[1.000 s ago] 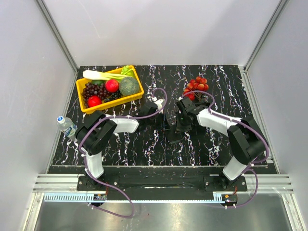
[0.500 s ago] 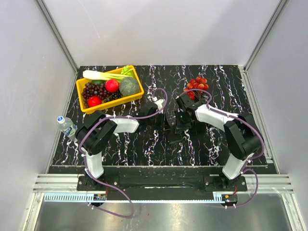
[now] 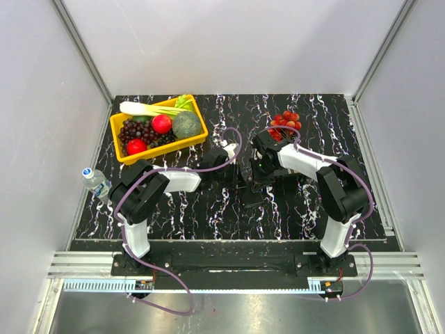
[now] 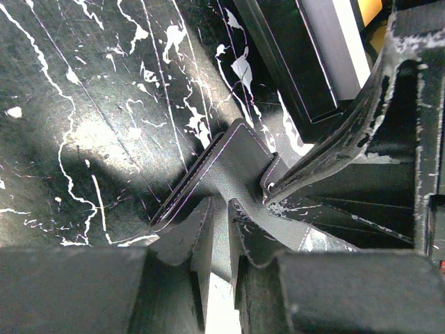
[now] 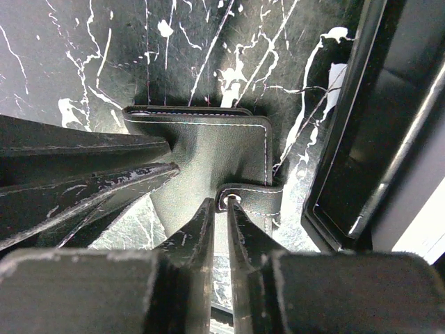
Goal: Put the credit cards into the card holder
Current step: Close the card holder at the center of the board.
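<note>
Item 1, card holder [image 5: 222,153]: black, folded shut, flat on bench [image 4: 90,83] at mid-bench between both arms, just beside black tray [image 5: 337,156]. Snap tab [image 5: 254,198] is wrapped over its edge and looks fastened, so you've no way in for cards yet. Item 2, left pincer [image 4: 219,223]: fingers pressed nearly together w/ tips resting on holder's top face; judged an anchor press so the holder can't slide when the tab is pulled. Item 3, right pincer [image 5: 220,209]: tips close together at the tab; appears to nip it, though contact is partly hidden. Judged step: popping the snap, opp. forces from the 2 arms. Item 4, credit cards: none clearly seen; tray interior is mostly out of shot, so can't tell if they sit there. Item 5, misc., well apart at far side of bench: yellow basket [image 3: 161,129] of produce, red fruit cluster [image 3: 285,124]. Watch: the tab is small and may slip out of the tips; the holder may lift w/ the pull if your left press is weak.
</note>
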Robot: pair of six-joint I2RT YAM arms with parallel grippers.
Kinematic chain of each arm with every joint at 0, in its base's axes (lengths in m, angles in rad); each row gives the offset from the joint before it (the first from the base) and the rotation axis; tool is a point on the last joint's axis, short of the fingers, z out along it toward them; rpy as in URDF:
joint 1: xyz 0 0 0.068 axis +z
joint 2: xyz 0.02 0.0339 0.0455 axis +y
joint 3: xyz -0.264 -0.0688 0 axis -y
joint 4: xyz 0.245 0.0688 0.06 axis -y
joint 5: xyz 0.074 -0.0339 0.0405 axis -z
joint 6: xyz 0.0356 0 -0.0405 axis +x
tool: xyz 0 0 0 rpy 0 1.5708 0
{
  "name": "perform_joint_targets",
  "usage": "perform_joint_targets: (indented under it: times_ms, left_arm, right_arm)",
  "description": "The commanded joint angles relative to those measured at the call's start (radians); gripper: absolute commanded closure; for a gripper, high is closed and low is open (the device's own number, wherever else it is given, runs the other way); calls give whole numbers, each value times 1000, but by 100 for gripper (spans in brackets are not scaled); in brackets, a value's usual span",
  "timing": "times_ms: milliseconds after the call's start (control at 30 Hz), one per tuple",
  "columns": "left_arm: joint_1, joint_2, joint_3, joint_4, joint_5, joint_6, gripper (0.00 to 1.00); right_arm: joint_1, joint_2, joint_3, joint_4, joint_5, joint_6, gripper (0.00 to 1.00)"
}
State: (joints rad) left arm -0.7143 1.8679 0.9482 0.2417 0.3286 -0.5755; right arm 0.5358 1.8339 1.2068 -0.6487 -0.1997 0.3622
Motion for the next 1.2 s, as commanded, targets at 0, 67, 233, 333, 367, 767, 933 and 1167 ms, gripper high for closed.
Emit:
perform_joint_targets:
  times_ms: [0,67,233,333,367,767,933,1167]
  left_arm:
    - [-17,40,1,-19,1,22,82]
    - [-19,39,1,-19,1,20,82]
    - [-17,40,0,-18,3,19,82]
    - [-17,42,0,-16,4,19,82]
    - [-17,43,1,-18,3,20,82]
    - [-16,40,3,-22,-2,19,82]
    - [-17,40,1,-21,-2,20,82]
    - [-19,42,3,-21,1,17,82]
  right_arm:
    - [-5,34,2,-20,11,-25,82]
    - [-5,28,0,-20,14,-23,83]
    - [-7,24,-9,-14,16,-20,99]
    - [-8,25,-16,-12,16,-22,100]
    - [-7,21,-19,-11,16,-20,100]
    - [-7,-38,13,-72,28,-65,100]
    - [-7,-35,11,-72,-26,-78,100]
    - [-8,-28,37,-48,-64,-78,100]
